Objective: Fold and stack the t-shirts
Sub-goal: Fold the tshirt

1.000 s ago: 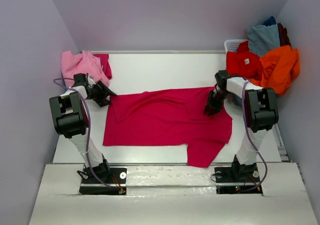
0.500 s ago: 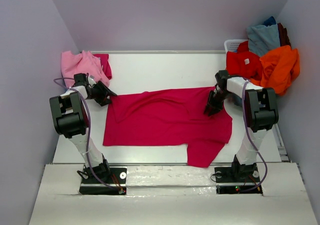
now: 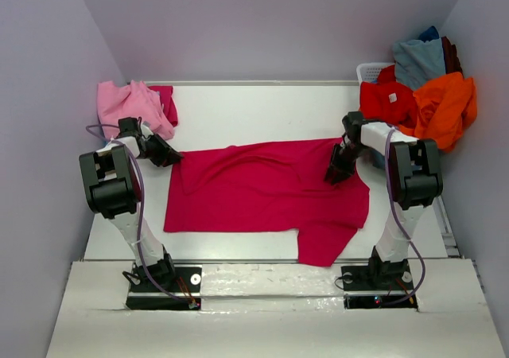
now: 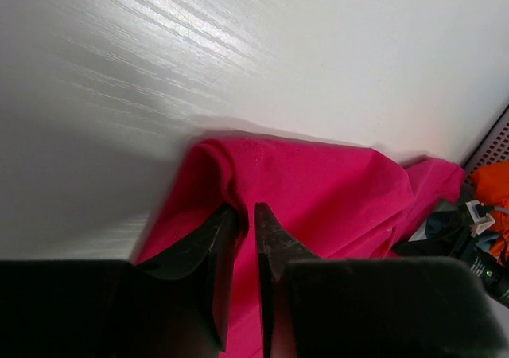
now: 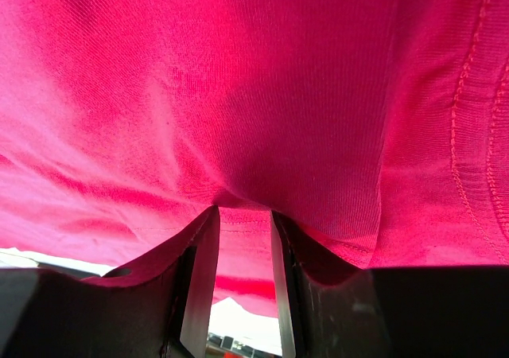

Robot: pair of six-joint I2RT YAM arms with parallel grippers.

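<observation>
From above, the crimson t-shirt (image 3: 262, 191) lies spread flat across the middle of the desk (image 3: 262, 107), with one sleeve reaching toward 5 o'clock near the front edge. The left fingers (image 3: 161, 153) sit at the shirt's 10 o'clock corner and the right fingers (image 3: 338, 171) at its 2 o'clock side, both low on the cloth. A pink t-shirt (image 3: 127, 102) lies crumpled at the desk's 10 o'clock corner, with a darker bit of cloth just beside it. At 2 o'clock a basket (image 3: 368, 71) holds a heap of unfolded shirts, among them a red t-shirt (image 3: 386, 99), an orange t-shirt (image 3: 445, 107) and a grey-blue t-shirt (image 3: 417, 60).

In the left wrist view, the fingers are drawn nearly together with only a thin slit between them. A raised fold of the crimson corner runs into that slit, so they look to be pinching the cloth. Bare desk lies beyond, toward 12 o'clock.

In the right wrist view, crimson cloth fills almost everything. It gathers into a small pucker between the two fingertips, which stand apart and do not pinch it yet. A stitched hem runs down the 3 o'clock side.

The step in hand looks like the first fold of this shirt, with only the left far corner gripped. Next, the right fingers would need to close, then both arms to lift together and carry that far edge toward 6 o'clock. They should keep level so the cloth lands square and neither pinch slips. The basket shirts wait their turn.
</observation>
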